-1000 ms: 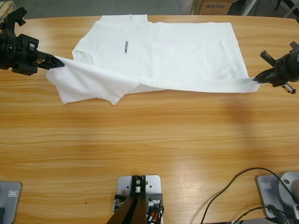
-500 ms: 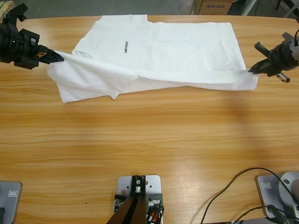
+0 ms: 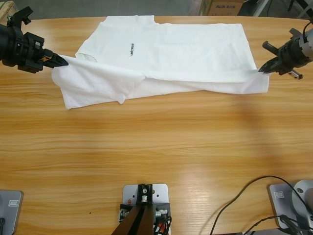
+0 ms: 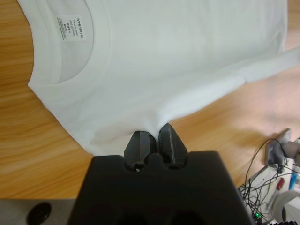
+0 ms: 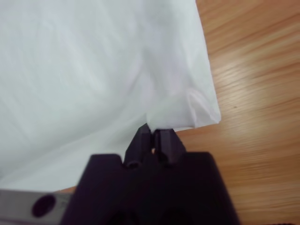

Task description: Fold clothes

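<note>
White T-shirt (image 3: 166,58) half-folded, near edge lifted.

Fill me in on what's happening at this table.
Two arms are folding a white T-shirt that lies spread on the wooden table. The left gripper is shut on the shirt's edge near the collar, and the right gripper is shut on the hem corner at the other end. Between them, the near long edge is lifted and partly laid over the shirt. The fold is only partway across; the chest text is not covered.
</note>
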You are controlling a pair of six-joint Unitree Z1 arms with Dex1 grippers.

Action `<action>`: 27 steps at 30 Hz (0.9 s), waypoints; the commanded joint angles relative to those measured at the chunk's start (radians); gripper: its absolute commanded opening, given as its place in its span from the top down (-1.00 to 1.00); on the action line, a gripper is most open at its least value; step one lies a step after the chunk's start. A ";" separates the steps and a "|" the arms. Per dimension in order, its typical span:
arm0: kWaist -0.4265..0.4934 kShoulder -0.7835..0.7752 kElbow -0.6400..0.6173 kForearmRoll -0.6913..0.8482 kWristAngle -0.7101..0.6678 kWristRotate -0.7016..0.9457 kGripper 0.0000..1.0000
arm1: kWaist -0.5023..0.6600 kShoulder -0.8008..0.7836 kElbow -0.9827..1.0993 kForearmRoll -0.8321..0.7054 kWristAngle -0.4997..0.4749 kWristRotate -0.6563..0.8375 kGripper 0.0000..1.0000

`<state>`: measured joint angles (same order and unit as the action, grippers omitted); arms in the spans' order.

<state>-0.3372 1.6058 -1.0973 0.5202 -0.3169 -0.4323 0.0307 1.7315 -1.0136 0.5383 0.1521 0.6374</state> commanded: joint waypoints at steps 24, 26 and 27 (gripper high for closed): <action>0.021 0.086 -0.012 0.012 0.027 0.018 1.00 | -0.016 0.113 -0.110 0.039 -0.040 -0.076 1.00; 0.021 0.086 -0.013 0.012 0.027 0.018 1.00 | -0.017 0.115 -0.123 0.047 -0.046 -0.085 1.00; 0.022 0.086 -0.013 0.012 0.027 0.019 1.00 | -0.017 0.117 -0.131 0.053 -0.049 -0.090 1.00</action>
<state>-0.3295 1.6450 -1.1071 0.5203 -0.3048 -0.4257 0.0307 1.7964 -1.1160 0.5676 0.1332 0.5756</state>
